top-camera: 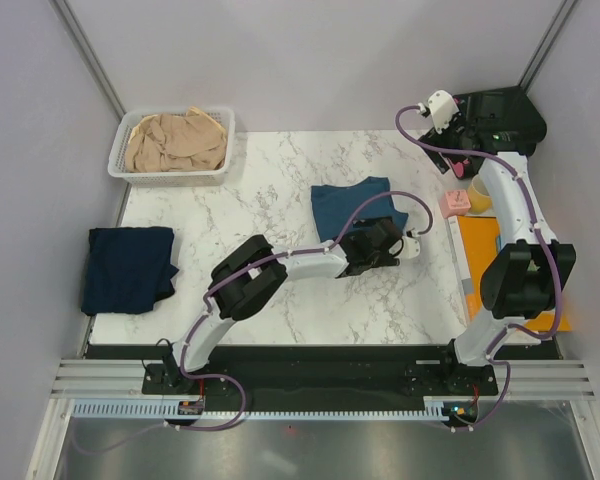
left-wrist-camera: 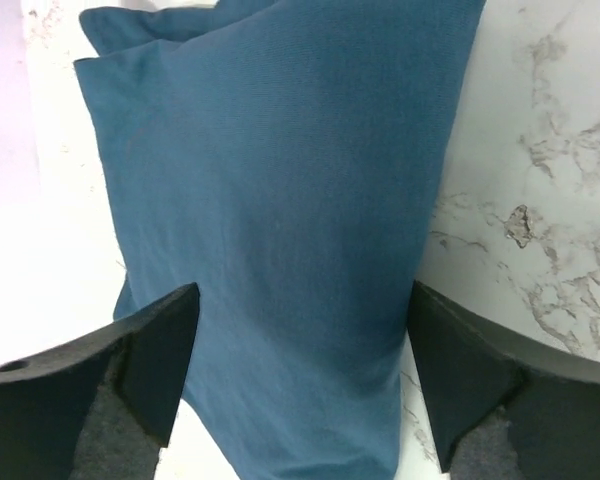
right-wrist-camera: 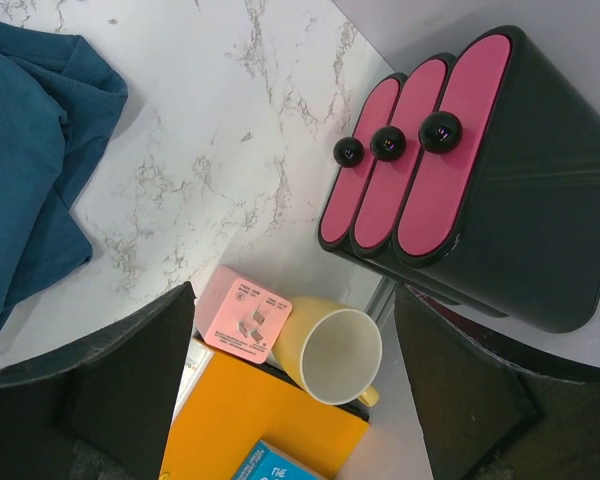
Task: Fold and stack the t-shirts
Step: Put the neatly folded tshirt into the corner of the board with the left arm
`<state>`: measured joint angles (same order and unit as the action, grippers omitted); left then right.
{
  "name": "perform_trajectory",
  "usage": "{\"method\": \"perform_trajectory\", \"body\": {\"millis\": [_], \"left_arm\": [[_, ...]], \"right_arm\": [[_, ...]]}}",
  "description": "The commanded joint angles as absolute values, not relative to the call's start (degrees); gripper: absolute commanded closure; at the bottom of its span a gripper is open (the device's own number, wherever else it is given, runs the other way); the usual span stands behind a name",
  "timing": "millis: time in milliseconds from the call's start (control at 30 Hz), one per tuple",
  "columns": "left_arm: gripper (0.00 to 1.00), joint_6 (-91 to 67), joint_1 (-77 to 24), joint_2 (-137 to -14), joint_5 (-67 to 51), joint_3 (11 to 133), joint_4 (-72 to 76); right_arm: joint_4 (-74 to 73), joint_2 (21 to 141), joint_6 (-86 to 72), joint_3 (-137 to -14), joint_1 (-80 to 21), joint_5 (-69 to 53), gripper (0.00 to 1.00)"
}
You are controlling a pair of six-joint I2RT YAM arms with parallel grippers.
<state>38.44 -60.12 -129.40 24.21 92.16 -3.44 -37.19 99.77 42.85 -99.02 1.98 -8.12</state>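
Left wrist view shows our left gripper wide open over the blue shirt, in the middle of the table. Our right gripper is open too and empty. The blue shirt looks soft and floppy; we should pinch a folded edge.

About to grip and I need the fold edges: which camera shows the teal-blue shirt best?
Left wrist: the teal-blue shirt fills the frame between the fingers of the open left gripper, folded edges clear. Top external shows it small, near edge hidden by the left arm. Right wrist catches only a rumpled corner.
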Motion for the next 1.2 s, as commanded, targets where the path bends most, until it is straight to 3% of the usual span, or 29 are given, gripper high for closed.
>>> {"method": "perform_trajectory", "body": {"millis": [0,33,67,233,333,400,467,700,1033,1167], "left_arm": [[0.19,37.4,-57.5,-135.6,17.2,93.2,-21.0],[0.25,37.2,-57.0,-135.7,15.5,93.9,-23.3],[0.38,37.1,-56.7,-135.9,14.6,94.6,-24.1],[0.63,37.3,-54.5,-136.7,10.0,98.5,-28.6],[0.83,37.6,-53.4,-136.0,7.2,100.1,-31.9],[0.86,38.2,-52.8,-134.6,6.1,100.2,-33.6],[0.94,39.3,-52.5,-131.8,5.5,100.2,-35.0],[0.98,43.3,-48.4,-121.2,0.5,105.4,-46.0],[0.98,52.4,-41.5,-112.8,4.2,120.3,-62.9],[0.98,56.9,-38.6,-107.3,4.2,120.0,-68.5]], "right_arm": [[-35.2,96.2,41.8,-99.0,1.8,-9.3,0.12],[-35.2,96.0,41.7,-98.8,1.9,-9.4,0.12],[-35.2,95.8,41.7,-98.9,1.8,-9.5,0.12],[-35.2,94.9,41.4,-99.0,1.8,-9.8,0.12],[-35.2,94.5,41.4,-99.0,1.9,-9.8,0.12],[-35.2,94.3,41.7,-99.0,1.9,-9.6,0.12],[-35.2,93.9,41.8,-99.1,1.8,-9.4,0.12],[-34.8,92.6,41.9,-98.5,1.8,-9.5,0.12],[-33.7,90.5,41.0,-96.6,1.9,-9.5,0.12],[-33.3,89.9,41.1,-96.2,1.8,-9.3,0.12]]}}
